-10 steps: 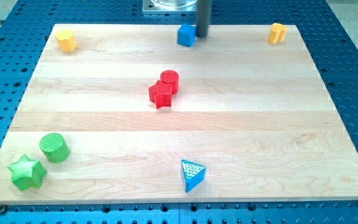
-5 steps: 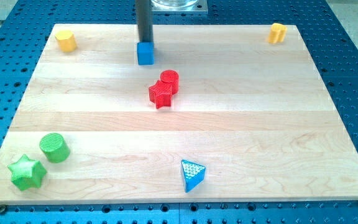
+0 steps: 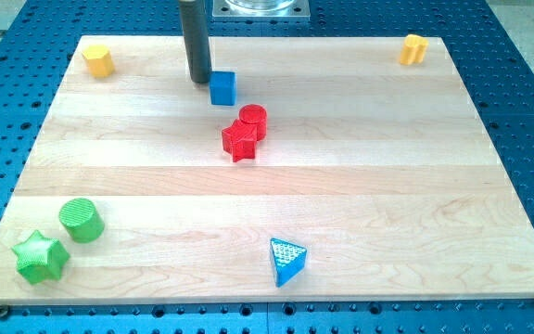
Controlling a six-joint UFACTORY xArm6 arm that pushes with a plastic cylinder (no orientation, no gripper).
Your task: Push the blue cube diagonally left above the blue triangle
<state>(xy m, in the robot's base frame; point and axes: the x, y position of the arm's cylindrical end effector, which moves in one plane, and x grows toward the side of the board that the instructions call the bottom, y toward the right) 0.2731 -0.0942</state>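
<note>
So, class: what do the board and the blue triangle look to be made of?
Board: pale wood, smooth matt finish; grain lines and joined planks show. Blue triangle: probably plastic, perhaps 3D-printed; its top face shows a fine dotted texture.

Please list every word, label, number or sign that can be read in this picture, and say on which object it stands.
None: no word, number or sign can be read on the wooden board, on the blue cube, on the blue triangle, or on my tip, which is just left of the cube.
</note>
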